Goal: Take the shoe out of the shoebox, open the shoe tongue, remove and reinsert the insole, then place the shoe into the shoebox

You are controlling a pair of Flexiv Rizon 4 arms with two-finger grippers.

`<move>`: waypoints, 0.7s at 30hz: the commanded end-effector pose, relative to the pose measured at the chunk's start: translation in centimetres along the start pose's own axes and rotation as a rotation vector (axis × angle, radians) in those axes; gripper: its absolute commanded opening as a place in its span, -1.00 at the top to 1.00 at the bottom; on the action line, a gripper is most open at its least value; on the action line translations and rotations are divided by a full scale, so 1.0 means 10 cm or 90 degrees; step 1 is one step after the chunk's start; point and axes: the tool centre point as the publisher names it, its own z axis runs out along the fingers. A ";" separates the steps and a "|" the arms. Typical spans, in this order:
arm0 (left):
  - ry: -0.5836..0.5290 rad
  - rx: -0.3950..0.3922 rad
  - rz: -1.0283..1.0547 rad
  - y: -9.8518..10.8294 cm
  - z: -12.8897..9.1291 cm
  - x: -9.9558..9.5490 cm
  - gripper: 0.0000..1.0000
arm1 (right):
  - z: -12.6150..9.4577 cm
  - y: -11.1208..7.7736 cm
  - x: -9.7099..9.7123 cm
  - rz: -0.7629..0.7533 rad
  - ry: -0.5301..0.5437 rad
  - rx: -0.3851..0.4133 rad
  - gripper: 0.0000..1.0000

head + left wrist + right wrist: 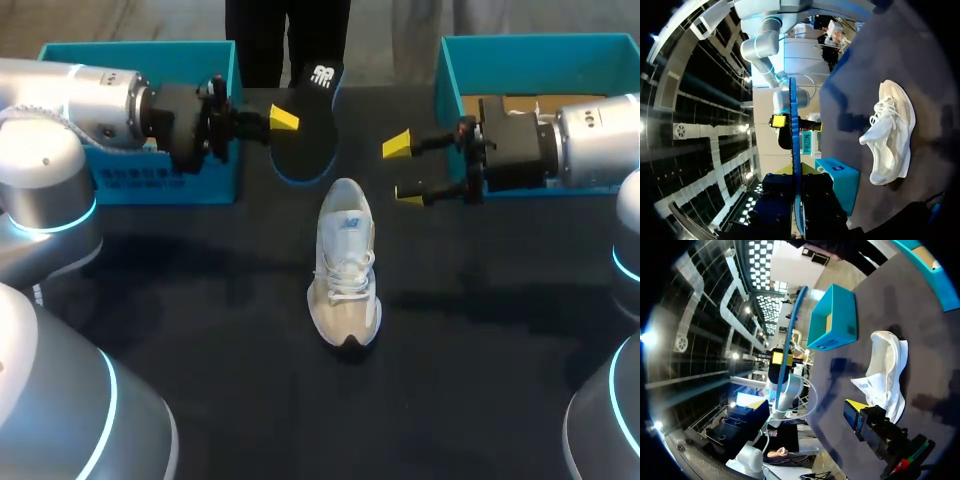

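The shoe (345,265) stands upright on its sole in the middle of the black table (200,300). It is outside of both boxes, with its toe toward the near edge and its heel toward the far edge. It is white, the laces are tied, and nothing touches it.

The left gripper (283,122) comes in from the left and holds the insole (310,140) above the table, beyond and slightly to the left of the shoe and apart from it. In the left wrist view the insole (794,150) shows only its thin blue edge, and it passes straight between the two fingers, which press it from both sides. The insole is black with a blue rim and has a white mark at its far end.

The right gripper (403,171) hangs at the far right of the shoe, facing the insole. Its two yellow tips stand wide apart and there is nothing between them.

The left teal box (150,180) is at the far left, just behind the left gripper. The right teal box (447,80) is at the far right, behind the right gripper.
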 end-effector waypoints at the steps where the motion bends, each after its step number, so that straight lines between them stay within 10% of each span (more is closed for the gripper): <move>1: 0.003 -0.022 0.034 -0.07 0.01 0.01 1.00 | 0.03 0.00 0.00 0.000 -0.001 -0.001 -1.00; 21: -0.006 -0.083 0.107 -0.12 0.14 0.02 1.00 | 0.10 0.20 0.01 0.009 -0.016 0.005 -1.00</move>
